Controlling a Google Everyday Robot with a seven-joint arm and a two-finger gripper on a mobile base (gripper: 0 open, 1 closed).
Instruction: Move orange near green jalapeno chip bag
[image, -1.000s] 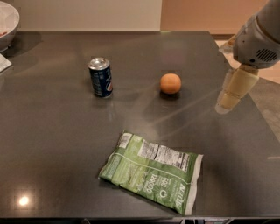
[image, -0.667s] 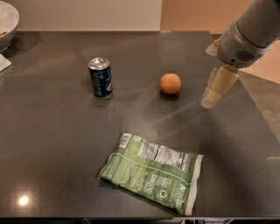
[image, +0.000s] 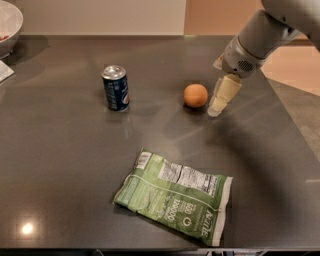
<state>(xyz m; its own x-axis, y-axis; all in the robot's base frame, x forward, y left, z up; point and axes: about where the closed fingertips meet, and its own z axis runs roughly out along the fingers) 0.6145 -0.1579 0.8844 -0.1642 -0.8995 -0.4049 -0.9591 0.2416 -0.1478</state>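
Observation:
The orange (image: 195, 95) sits on the dark table a little right of centre. The green jalapeno chip bag (image: 175, 195) lies flat near the front edge, label side up, well in front of the orange. My gripper (image: 217, 106) comes in from the upper right and hangs just to the right of the orange, its cream tip pointing down close to the table. It holds nothing that I can see.
A blue soda can (image: 116, 88) stands upright left of the orange. A white bowl (image: 9, 25) sits at the far left back corner, with a white item (image: 4, 71) below it. The table's right edge (image: 292, 125) runs diagonally behind my arm.
My gripper has moved left and down across the table, from near the right edge to just beside the orange. The orange, bag and can have not moved.

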